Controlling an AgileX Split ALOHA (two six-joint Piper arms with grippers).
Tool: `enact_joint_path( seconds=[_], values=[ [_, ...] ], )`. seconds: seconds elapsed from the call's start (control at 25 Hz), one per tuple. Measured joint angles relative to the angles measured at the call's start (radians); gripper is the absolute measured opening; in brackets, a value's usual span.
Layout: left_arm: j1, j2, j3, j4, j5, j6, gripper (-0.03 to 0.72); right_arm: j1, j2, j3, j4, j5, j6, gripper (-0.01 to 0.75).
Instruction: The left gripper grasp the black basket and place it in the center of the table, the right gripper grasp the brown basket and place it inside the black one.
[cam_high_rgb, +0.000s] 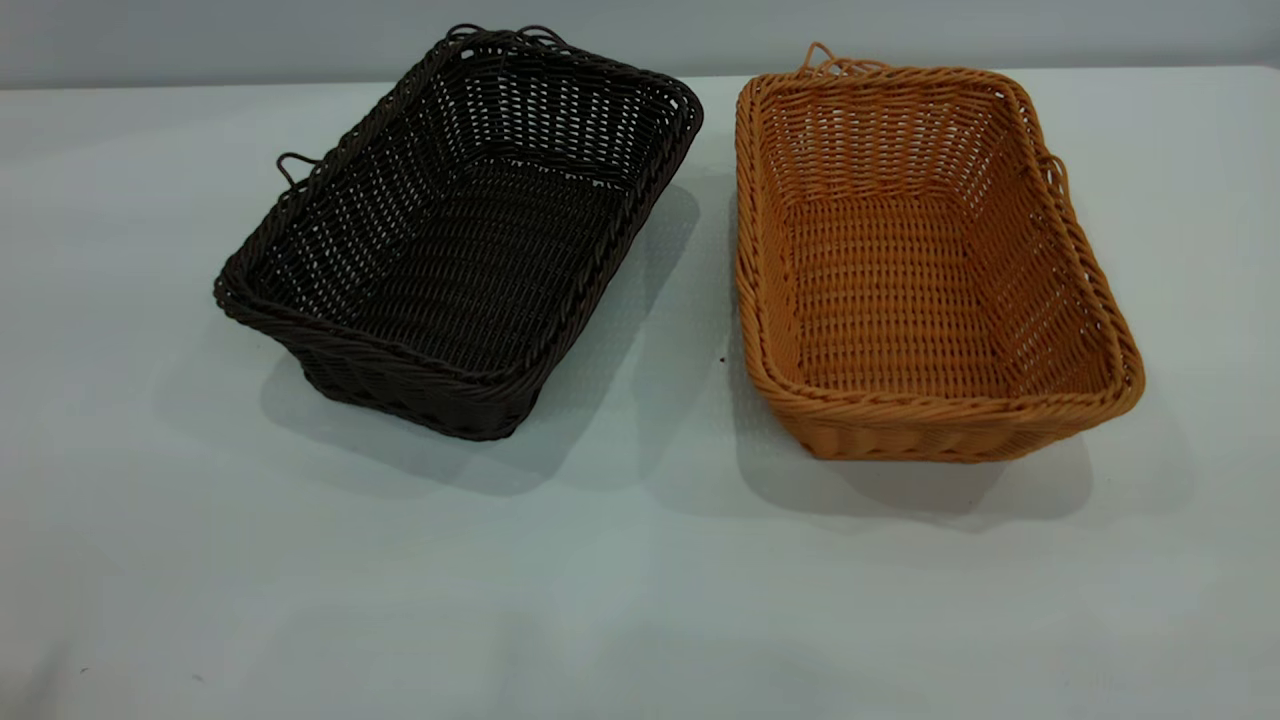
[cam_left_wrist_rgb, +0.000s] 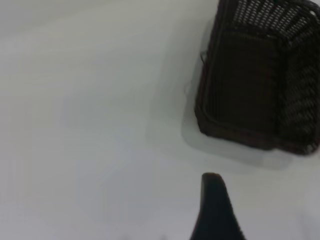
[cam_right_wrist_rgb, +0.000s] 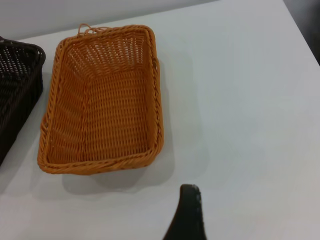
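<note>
1. The black basket (cam_high_rgb: 455, 235) is sitting upright on the table (cam_high_rgb: 620, 590), left of centre and toward the far edge, turned at an angle so that one corner is pointing to the near side.
2. The brown basket (cam_high_rgb: 925, 260) is sitting upright just to the right of it, also toward the far side, with a narrow strip of bare tabletop lying between the two rims; they are not touching.
3. Both baskets are lying empty, and small loose loops are sticking out from their far rims.
4. Neither arm is appearing in the exterior view.
5. The left gripper (cam_left_wrist_rgb: 216, 210) is showing only as one dark fingertip in the left wrist view, hanging over bare table near the black basket (cam_left_wrist_rgb: 257, 75) and not touching it; how its jaws are standing cannot be told.
6. The right gripper (cam_right_wrist_rgb: 187, 215) is likewise showing as a single dark fingertip in the right wrist view, hanging over bare table apart from the brown basket (cam_right_wrist_rgb: 102, 100); its jaw opening cannot be told either.
</note>
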Motion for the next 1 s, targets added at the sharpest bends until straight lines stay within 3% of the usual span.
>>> enact_joint_path(
  seconds=[0.28,0.56,1.0],
  values=[
    [-0.012,0.475,-0.206,-0.003,-0.149,0.061,0.447,0.000,0.098,-0.007,0.028,-0.008,0.000,0.575],
    [-0.138,0.895,-0.408,-0.003,-0.266,0.092,0.466,0.000,0.258,-0.057,0.036,-0.077,-0.001,0.575],
    [-0.206,1.442,-0.776,-0.001,-0.256,0.099,0.515,0.000,0.506,-0.084,0.050,-0.188,0.000,0.575]
  ],
)
